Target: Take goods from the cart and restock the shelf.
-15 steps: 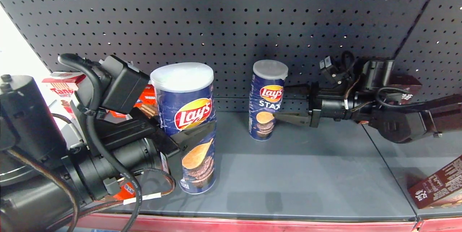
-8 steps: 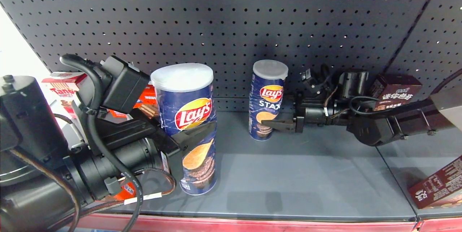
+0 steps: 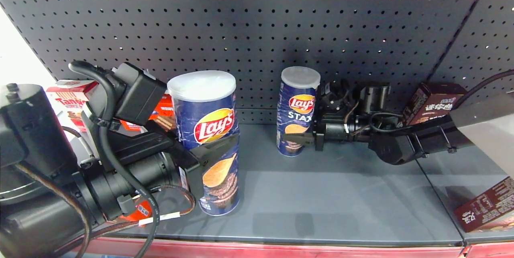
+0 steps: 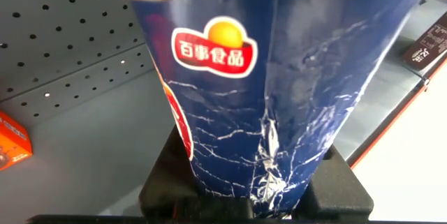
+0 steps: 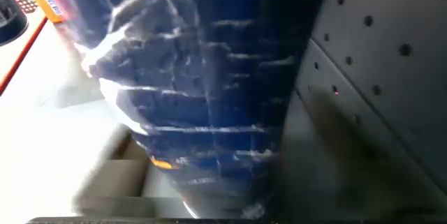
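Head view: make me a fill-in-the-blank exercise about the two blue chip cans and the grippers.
The left gripper holds the nearer blue cylindrical chip can ____. The right gripper is at the farther blue chip can; each can is capped with a translucent plastic ____. A dark brown cardboard box lies at the grey shelf's front ____ corner.
Missing words: upright; lid; right.

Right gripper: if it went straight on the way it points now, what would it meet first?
The far can. The right gripper is at its lower half, pointing toward the robot's left. Whether they touch yet is unclear from the head view.
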